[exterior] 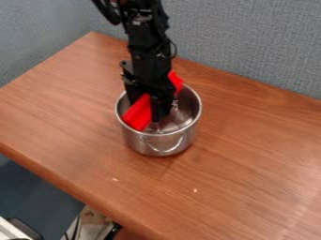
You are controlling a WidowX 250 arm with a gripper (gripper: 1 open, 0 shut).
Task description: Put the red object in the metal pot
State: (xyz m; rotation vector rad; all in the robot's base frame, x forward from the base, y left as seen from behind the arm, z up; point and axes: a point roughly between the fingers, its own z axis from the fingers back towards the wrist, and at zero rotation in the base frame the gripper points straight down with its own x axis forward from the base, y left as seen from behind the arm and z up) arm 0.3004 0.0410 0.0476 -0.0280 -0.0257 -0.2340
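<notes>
Red object (138, 113) tilted at pot (160, 131) mouth, 1 gripper (153, 111) clamped on it.

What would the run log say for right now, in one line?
end effector: lowered at pot | red object: partly inside metal pot | grip: unclear

Arm (146, 36): black, reaching down from above
Gripper (156, 105): pointing downward, low, fingers partly hidden
Upper joint: bent

Textured blue-grey walls (245, 42) meet in a corner behind a reddish-brown wood-grain table (238, 187), evenly lit
</notes>
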